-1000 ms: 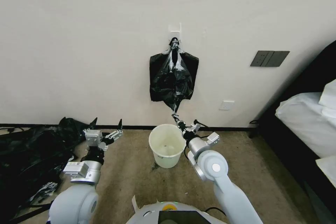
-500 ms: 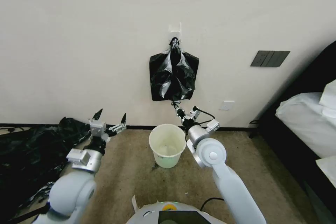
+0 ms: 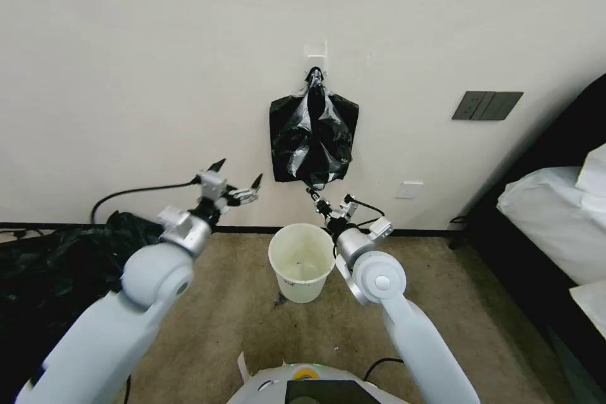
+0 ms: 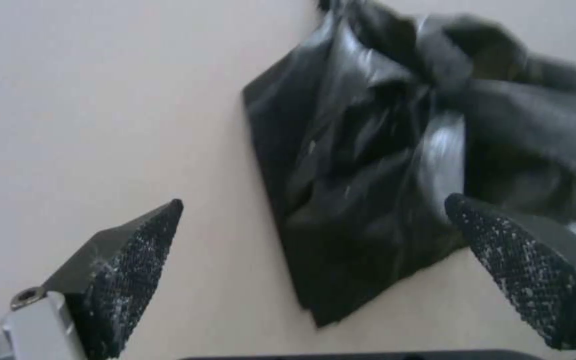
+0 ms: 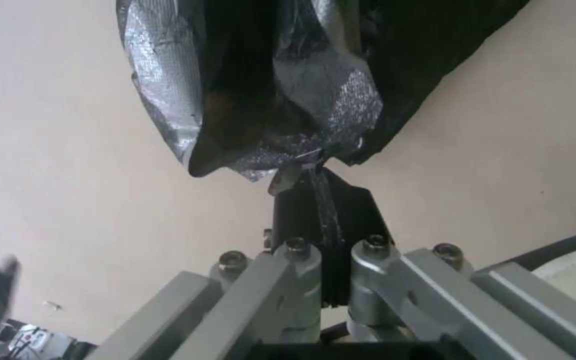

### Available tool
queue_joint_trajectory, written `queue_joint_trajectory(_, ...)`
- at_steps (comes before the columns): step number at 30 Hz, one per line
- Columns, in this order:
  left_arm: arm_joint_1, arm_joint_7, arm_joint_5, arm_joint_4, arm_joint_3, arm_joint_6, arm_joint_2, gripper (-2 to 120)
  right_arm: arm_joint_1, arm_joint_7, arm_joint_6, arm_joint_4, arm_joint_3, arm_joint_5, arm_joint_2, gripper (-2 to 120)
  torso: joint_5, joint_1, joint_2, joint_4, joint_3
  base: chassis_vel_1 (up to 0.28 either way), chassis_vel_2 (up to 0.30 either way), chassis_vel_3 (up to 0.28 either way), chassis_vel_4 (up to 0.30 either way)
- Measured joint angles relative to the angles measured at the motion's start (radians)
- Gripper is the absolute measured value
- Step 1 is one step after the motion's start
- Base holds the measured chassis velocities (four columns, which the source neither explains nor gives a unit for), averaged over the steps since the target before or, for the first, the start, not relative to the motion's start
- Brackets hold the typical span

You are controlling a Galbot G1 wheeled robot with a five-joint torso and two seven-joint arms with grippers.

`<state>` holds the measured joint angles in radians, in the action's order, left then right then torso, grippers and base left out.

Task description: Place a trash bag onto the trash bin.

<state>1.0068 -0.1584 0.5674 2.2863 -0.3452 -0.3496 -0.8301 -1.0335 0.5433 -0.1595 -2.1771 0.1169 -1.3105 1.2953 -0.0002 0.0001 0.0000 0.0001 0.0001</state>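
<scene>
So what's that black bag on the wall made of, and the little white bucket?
The trash bag looks like thin plastic film: glossy, wrinkly, with silvery glints in the right wrist view where the right gripper pinches its bottom tip. The trash bin seems to be smooth, cream-white molded plastic with a rolled rim.

Trash bag [image 3: 314, 139]: glossy, wrinkled black film, hung flat against the wall, bunched at its top, lower tip pinched. Trash bin [image 3: 302, 261]: cream-white, round, tapered, upright, open, on carpet directly below.
</scene>
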Motion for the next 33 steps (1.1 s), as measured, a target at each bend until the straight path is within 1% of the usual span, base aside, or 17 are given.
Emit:
queue_joint_trajectory(2,-0.098,-0.011,0.029,-0.026,0.064,-0.021,0.008,100,0.000,0.000,-0.001,0.003,0.000,0.003,0.004,0,0.0004,0.000,0.000,-0.0004,0.000,0.000,0.000,0.000,0.000)
queue_joint_trajectory(3,-0.159,-0.014,0.040,-0.053,0.112,-0.028,0.012,100,0.000,0.000,-0.001,0.005,0.000,0.005,0.008,0,0.0002,0.000,0.000,-0.0005,0.000,0.000,0.000,0.000,0.000)
queue_joint_trajectory(4,-0.159,-0.014,0.040,-0.053,0.112,-0.028,0.012,100,0.000,0.000,-0.001,0.005,0.000,0.005,0.008,0,0.0002,0.000,0.000,-0.0005,0.000,0.000,0.000,0.000,0.000)
queue_joint_trajectory(7,-0.273,-0.015,0.049,-0.114,0.220,-0.039,0.016,100,0.000,-0.003,-0.003,0.012,-0.002,0.008,0.016,0,0.0002,0.000,0.000,0.0001,0.000,0.000,0.000,0.000,0.000)
queue_joint_trajectory(8,-0.273,-0.015,0.049,-0.114,0.220,-0.039,0.016,100,0.000,-0.003,-0.003,0.012,-0.002,0.008,0.016,0,0.0002,0.000,0.000,0.0001,0.000,0.000,0.000,0.000,0.000)
queue_joint_trajectory(10,-0.345,-0.014,0.050,-0.157,0.284,-0.056,0.014,100,0.002,-0.006,-0.003,0.018,-0.002,0.015,0.024,0,0.0003,0.000,0.000,-0.0001,0.000,0.000,0.000,0.000,0.000)
queue_joint_trajectory(12,-0.444,-0.014,0.050,-0.215,0.357,-0.071,-0.006,100,0.006,-0.009,-0.003,0.022,-0.003,0.020,0.038,0,0.0001,0.000,0.000,0.0001,0.000,0.000,0.000,0.000,0.000)
queue_joint_trajectory(13,-0.444,-0.014,0.050,-0.215,0.357,-0.071,-0.006,100,0.006,-0.009,-0.003,0.022,-0.003,0.020,0.038,0,0.0001,0.000,0.000,0.0001,0.000,0.000,0.000,0.000,0.000)
queue_joint_trajectory(15,-0.530,-0.015,0.055,-0.259,0.413,-0.082,-0.039,100,0.007,-0.012,-0.004,0.026,-0.003,0.024,0.048,0,0.0002,0.000,0.000,-0.0003,0.000,0.000,0.000,0.000,0.000)
queue_joint_trajectory(16,-0.530,-0.015,0.055,-0.259,0.413,-0.082,-0.039,100,0.007,-0.012,-0.004,0.026,-0.003,0.024,0.048,0,0.0002,0.000,0.000,-0.0003,0.000,0.000,0.000,0.000,0.000)
queue_joint_trajectory(19,-0.612,-0.019,0.056,-0.307,0.469,-0.110,-0.084,100,0.002,-0.012,-0.004,0.026,-0.004,0.025,0.066,0,0.0004,0.000,0.000,-0.0004,0.000,0.000,0.000,0.000,0.000)
queue_joint_trajectory(20,-0.612,-0.019,0.056,-0.307,0.469,-0.110,-0.084,100,0.002,-0.012,-0.004,0.026,-0.004,0.025,0.066,0,0.0004,0.000,0.000,-0.0004,0.000,0.000,0.000,0.000,0.000)
queue_joint_trajectory(23,-0.649,-0.032,0.052,-0.335,0.519,-0.147,-0.115,100,0.001,-0.012,-0.004,0.026,-0.005,0.025,0.078,0,0.0003,0.000,0.000,-0.0001,0.000,0.000,0.000,0.000,0.000)
queue_joint_trajectory(24,-0.649,-0.032,0.052,-0.335,0.519,-0.147,-0.115,100,0.001,-0.012,-0.004,0.026,-0.005,0.025,0.078,0,0.0003,0.000,0.000,-0.0001,0.000,0.000,0.000,0.000,0.000)
queue_joint_trajectory(27,-0.664,-0.049,0.031,-0.340,0.547,-0.227,-0.132,100,0.001,-0.012,-0.004,0.026,-0.005,0.025,0.078,0,0.0003,0.000,0.000,-0.0001,0.000,0.000,0.000,0.000,0.000)
queue_joint_trajectory(31,-0.674,-0.055,0.003,-0.349,0.563,-0.256,-0.135,100,0.000,-0.013,-0.004,0.026,-0.004,0.025,0.077,0,0.0003,0.000,0.000,0.0000,0.000,0.000,0.000,0.000,0.000)
queue_joint_trajectory(33,-0.682,-0.065,-0.042,-0.363,0.581,-0.279,-0.141,100,-0.003,-0.015,-0.003,0.026,-0.004,0.025,0.076,0,0.0003,0.000,0.000,-0.0001,0.000,0.000,0.000,0.000,0.000)
